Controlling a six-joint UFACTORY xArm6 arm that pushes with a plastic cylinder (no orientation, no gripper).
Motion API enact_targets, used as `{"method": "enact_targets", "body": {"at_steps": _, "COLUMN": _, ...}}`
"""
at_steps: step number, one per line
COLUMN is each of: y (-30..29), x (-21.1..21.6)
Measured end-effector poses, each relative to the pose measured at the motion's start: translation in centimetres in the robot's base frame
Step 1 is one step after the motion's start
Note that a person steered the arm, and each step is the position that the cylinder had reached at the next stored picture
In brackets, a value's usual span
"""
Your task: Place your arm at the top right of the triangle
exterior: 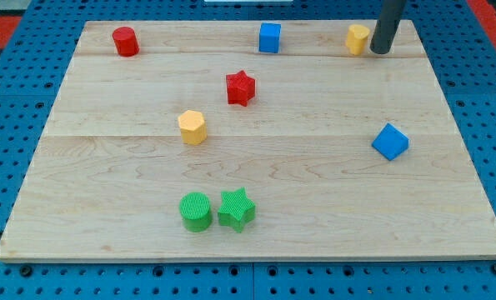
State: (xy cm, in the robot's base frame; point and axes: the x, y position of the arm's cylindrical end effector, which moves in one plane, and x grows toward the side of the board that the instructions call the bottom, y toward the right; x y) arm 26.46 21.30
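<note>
My tip [379, 52] rests near the board's top right corner. It is right beside a yellow block [358, 38], just to that block's right, with a narrow gap between them. A blue block [269, 37] sits at top centre, well to the left of the tip. Another blue block [390, 142], angular and turned at a slant, lies at the right, well below the tip. I cannot tell for certain which blue block is the triangle.
A red cylinder [125, 41] is at top left. A red star [240, 87] is at centre. A yellow hexagon [192, 127] lies below and left of it. A green cylinder [196, 211] and a green star [236, 208] sit side by side near the bottom edge.
</note>
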Motion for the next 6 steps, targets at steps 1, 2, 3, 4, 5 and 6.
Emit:
{"method": "enact_targets", "body": {"at_steps": 1, "y": 0.1, "x": 0.0}}
{"method": "enact_targets", "body": {"at_steps": 2, "y": 0.2, "x": 0.0}}
{"method": "enact_targets", "body": {"at_steps": 3, "y": 0.2, "x": 0.0}}
{"method": "enact_targets", "body": {"at_steps": 4, "y": 0.1, "x": 0.3}}
{"method": "enact_targets", "body": {"at_steps": 5, "y": -1.7, "x": 1.7}}
{"method": "enact_targets", "body": {"at_steps": 6, "y": -3.1, "x": 3.8}}
